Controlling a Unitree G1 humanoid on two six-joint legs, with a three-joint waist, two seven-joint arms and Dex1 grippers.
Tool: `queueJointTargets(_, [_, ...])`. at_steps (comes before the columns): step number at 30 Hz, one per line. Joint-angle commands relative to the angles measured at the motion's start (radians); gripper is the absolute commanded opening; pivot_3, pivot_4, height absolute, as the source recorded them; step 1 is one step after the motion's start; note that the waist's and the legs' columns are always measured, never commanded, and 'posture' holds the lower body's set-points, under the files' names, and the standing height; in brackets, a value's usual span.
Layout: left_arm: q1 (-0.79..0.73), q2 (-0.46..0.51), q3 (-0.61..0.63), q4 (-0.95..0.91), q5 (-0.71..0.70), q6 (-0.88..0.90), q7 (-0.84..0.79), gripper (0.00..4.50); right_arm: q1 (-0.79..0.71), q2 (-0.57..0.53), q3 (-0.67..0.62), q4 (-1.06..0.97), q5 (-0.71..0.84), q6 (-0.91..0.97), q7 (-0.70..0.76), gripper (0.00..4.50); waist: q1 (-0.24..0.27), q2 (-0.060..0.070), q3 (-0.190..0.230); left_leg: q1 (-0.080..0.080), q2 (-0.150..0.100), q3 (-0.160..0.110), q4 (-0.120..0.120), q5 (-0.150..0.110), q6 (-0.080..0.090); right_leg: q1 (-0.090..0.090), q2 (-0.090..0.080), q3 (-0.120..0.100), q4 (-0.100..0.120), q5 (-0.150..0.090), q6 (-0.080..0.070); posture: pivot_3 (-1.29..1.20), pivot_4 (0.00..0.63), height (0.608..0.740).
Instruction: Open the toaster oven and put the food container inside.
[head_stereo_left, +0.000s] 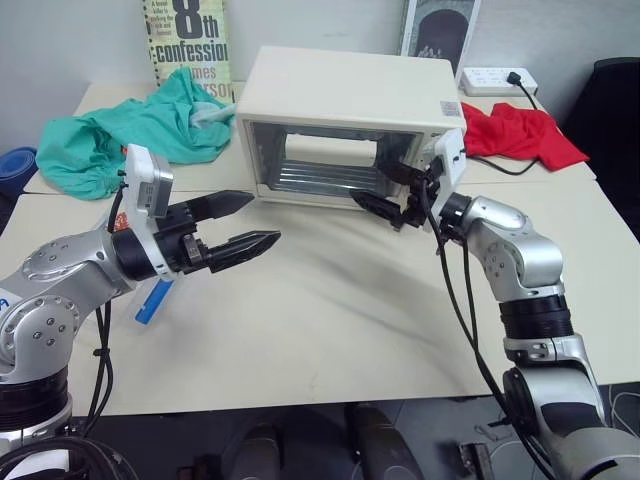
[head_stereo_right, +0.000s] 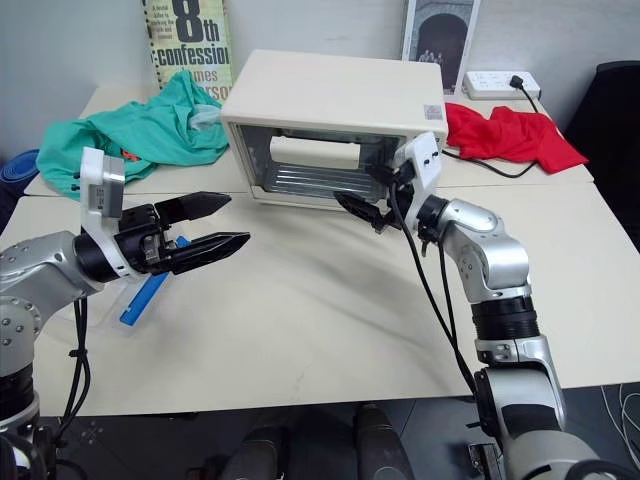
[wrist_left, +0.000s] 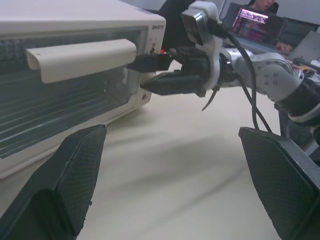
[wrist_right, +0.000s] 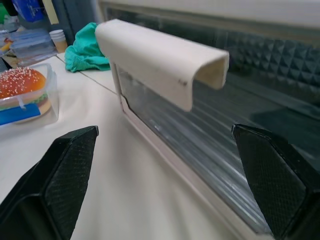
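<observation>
Right tool (head_stereo_right: 362, 192), fingers spread apart and empty, hovers just before the shut glass door of the toaster oven (head_stereo_left: 345, 100), at twelve o'clock on the desk (head_stereo_left: 330, 320). Left tool (head_stereo_left: 245, 222), also spread and empty, hangs at nine o'clock, near the food container (wrist_right: 22, 97).

Toaster oven (wrist_right: 210, 130) door handle (wrist_right: 160, 60) close, food container (wrist_right: 27, 97) beyond
</observation>
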Motion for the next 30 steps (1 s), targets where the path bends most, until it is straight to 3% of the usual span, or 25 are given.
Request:
queueJointTargets(1, [-0.007, 0.005, 0.013, -0.023, 0.000, -0.015, 0.008, 4.50, -0.024, 0.013, -0.008, -0.024, 0.009, -0.032, 0.040, 4.46, 0.000, 0.000, 0.000, 0.000, 0.000, 0.000, -0.001, 0.000, -0.001, 0.000, 0.000, 0.000, 0.000, 0.000, 0.000, 0.00, 0.150, 0.740])
queueJointTargets(11, [-0.053, 0.006, -0.025, 0.037, 0.069, -0.046, 0.002, 4.50, 0.073, 0.042, -0.005, -0.247, 0.081, 0.046, 0.068, 4.46, 0.000, 0.000, 0.000, 0.001, 0.000, 0.000, -0.001, 0.003, -0.005, 0.000, 0.000, 0.000, -0.001, 0.000, 0.000, 0.00, 0.150, 0.740])
queueJointTargets(16, [-0.169, -0.029, -0.096, 0.163, 0.185, -0.113, 0.006, 4.50, 0.159, 0.049, 0.010, -0.348, 0.096, 0.074, 0.061, 4.46, 0.000, 0.000, 0.000, 0.002, 0.000, 0.000, -0.002, 0.003, -0.005, 0.000, 0.000, 0.000, 0.000, 0.000, 0.000, 0.00, 0.150, 0.740])
queueJointTargets(30, [-0.538, -0.153, -0.321, 0.585, 0.539, -0.350, -0.112, 0.11, 0.323, 0.068, 0.051, -0.451, 0.081, 0.083, 0.034, 4.50, -0.012, 0.000, 0.000, 0.003, -0.001, 0.001, -0.002, 0.004, -0.005, 0.000, 0.001, 0.000, 0.003, 0.000, 0.000, 0.00, 0.150, 0.740])
